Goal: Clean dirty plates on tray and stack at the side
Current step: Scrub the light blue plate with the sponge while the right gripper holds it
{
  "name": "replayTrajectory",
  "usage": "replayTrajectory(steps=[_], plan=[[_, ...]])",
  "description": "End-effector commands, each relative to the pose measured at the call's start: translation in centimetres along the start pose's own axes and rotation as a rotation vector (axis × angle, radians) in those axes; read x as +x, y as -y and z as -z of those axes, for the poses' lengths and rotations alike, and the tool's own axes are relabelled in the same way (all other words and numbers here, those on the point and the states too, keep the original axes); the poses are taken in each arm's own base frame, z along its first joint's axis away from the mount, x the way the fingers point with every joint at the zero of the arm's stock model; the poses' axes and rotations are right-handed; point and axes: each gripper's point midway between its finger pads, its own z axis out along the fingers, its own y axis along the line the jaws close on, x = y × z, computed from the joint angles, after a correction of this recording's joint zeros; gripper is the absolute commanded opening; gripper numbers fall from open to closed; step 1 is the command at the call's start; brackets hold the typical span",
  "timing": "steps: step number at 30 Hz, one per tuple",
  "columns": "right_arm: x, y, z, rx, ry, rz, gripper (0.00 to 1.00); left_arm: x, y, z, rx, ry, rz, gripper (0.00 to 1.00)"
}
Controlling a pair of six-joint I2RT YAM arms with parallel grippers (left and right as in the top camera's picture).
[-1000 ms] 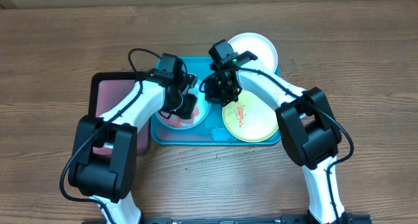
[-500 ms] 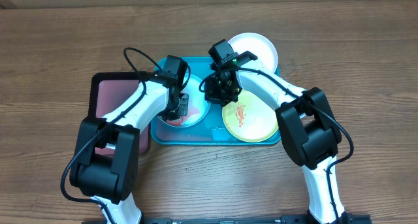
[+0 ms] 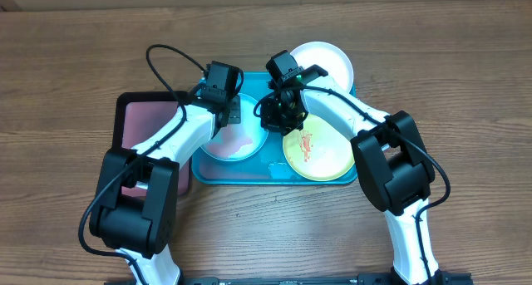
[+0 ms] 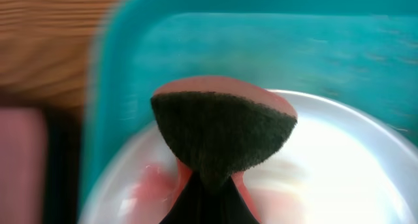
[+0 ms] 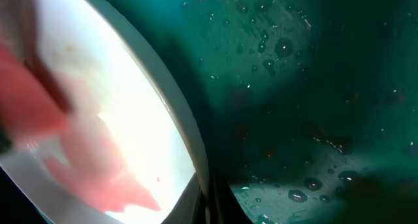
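The turquoise tray (image 3: 274, 174) holds a light blue plate (image 3: 241, 145) with pink smears at its left and a lime green plate (image 3: 326, 156) with orange smears at its right. A white plate (image 3: 327, 61) lies at the tray's back right corner. My left gripper (image 3: 232, 110) is shut on a pink sponge with a dark scouring pad (image 4: 222, 136), pressed on the far edge of the blue plate (image 4: 339, 165). My right gripper (image 3: 279, 115) is shut on the blue plate's right rim (image 5: 179, 126), fingers (image 5: 210, 201) on either side of it.
A smaller black-rimmed pinkish tray (image 3: 140, 123) lies against the turquoise tray's left side and shows in the left wrist view (image 4: 19, 165). The tray floor (image 5: 313, 87) is wet with droplets. Bare wooden table (image 3: 465, 85) surrounds everything.
My left gripper has moved the sponge from the middle of the blue plate to its far edge. The right arm has not moved.
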Motion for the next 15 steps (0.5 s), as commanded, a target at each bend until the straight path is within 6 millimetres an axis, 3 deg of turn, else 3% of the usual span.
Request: replayTrajectory(steps=[1, 9, 11, 15], plan=[[0.4, 0.0, -0.6, 0.002, -0.017, 0.005, 0.04, 1.8, 3.7, 0.2, 0.204, -0.075, -0.111, 0.04], [0.4, 0.0, -0.6, 0.002, -0.017, 0.005, 0.04, 6.7, 7.6, 2.4, 0.481, -0.247, -0.284, 0.04], [0.4, -0.1, -0.6, 0.002, -0.017, 0.005, 0.04, 6.7, 8.0, 2.6, 0.513, -0.241, -0.304, 0.04], [0.5, 0.0, -0.6, 0.003, -0.018, 0.004, 0.04, 4.7, 7.7, 2.1, 0.491, -0.165, -0.289, 0.04]])
